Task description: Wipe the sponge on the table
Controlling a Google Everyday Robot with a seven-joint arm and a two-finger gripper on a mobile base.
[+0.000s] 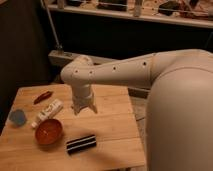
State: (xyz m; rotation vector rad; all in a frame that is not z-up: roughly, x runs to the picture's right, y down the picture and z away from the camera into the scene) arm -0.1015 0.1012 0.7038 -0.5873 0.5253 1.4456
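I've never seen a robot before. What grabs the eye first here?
The big white robot arm stretches in from the right, its open end effector pointing down at the middle of the light wooden table. Next comes the orange bowl near the table's front left, with a black-and-white striped block just right of it.

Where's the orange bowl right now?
Camera view: the orange bowl sits front-left on the table, between the white object behind it and the striped block to its right. The open pincer hangs over mid-table, behind and right of it.
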